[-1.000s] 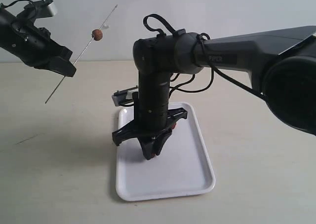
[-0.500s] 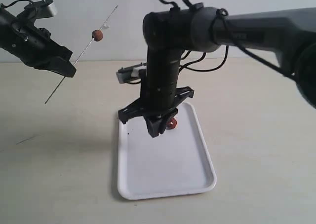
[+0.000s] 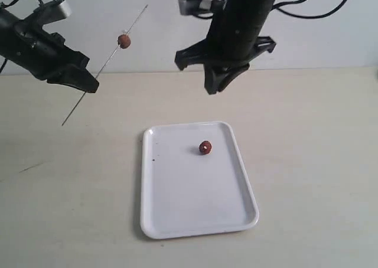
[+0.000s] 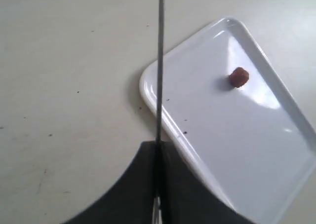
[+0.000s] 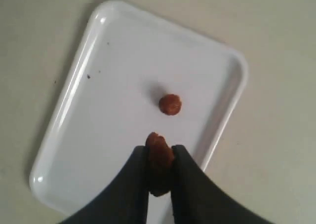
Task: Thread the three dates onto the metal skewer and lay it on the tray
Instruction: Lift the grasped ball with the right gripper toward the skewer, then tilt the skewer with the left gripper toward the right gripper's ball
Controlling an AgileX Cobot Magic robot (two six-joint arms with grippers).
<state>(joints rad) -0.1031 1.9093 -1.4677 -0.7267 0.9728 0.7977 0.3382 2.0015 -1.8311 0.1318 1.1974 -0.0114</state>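
Nearest, on the pale matt desk (image 3: 319, 162): tray (image 3: 177, 221), white, glossy, flat, low-rimmed, round-cornered, with a few dark specks; toward its far edge, just right of middle, loose date (image 3: 205, 147), small, roundish, reddish-brown with a pale spot, lying apart from everything else.

Further back and high above the tray's far edge: right gripper (image 3: 215, 86), pinched shut on the held date (image 5: 158, 160), wrinkled and dark between black fingertips.

Off past the tray's left edge, in the air: left gripper (image 3: 84, 82), clamped on the skewer (image 3: 109, 58); thin, straight, grey metal, tilted with its far end up; threaded date (image 3: 124, 41) high on it, well clear of the jaws.

Likely troubles: a missed hole, since so thin a rod, gripped low, probably quivers at its long free end; a squashed or squirted-out held date, being small, rounded and probably soft under a narrow pinch; a slide of the threaded date down the smooth tilted rod; a roll of the loose date on the slick tray at the next pick.
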